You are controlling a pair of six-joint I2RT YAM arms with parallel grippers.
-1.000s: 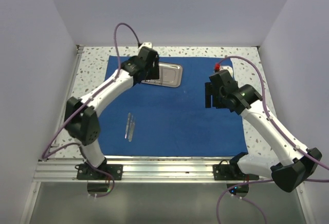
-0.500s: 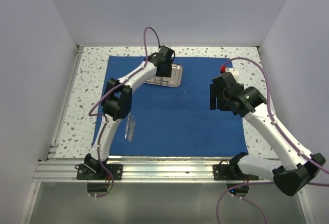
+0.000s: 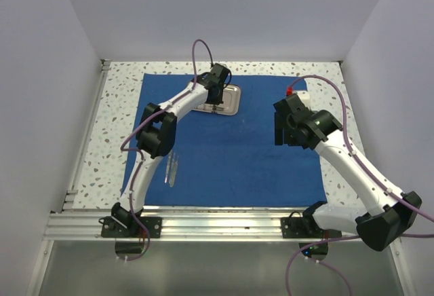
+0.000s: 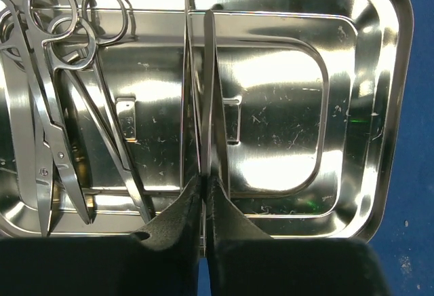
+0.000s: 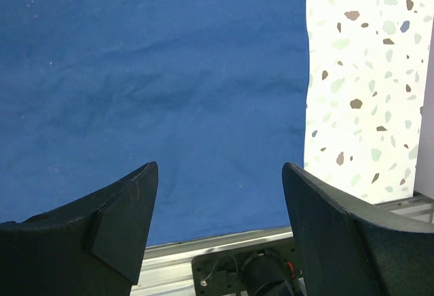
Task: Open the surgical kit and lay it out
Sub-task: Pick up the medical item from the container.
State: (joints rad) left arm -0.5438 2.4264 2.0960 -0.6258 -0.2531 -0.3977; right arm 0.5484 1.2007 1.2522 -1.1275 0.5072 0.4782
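Left gripper (image 4: pixel 203 186) over tray (image 4: pixel 397 106), fingers clamped on tweezers (image 4: pixel 209 92) at tray's middle. Scissors (image 4: pixel 60 152) at tray's left end. Right gripper (image 5: pixel 217 221) well right of tray, fingers apart, over cloth (image 5: pixel 149 92). Risk: thin steel slips from pinch, or tweezers snag scissors on lift.

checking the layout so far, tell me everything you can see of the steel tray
The steel tray is a shiny, scratched rectangle with rounded corners and a raised rim, lying flat at the far side of the blue cloth. Scissors lie in one end; the left gripper pinches tweezers over its middle.
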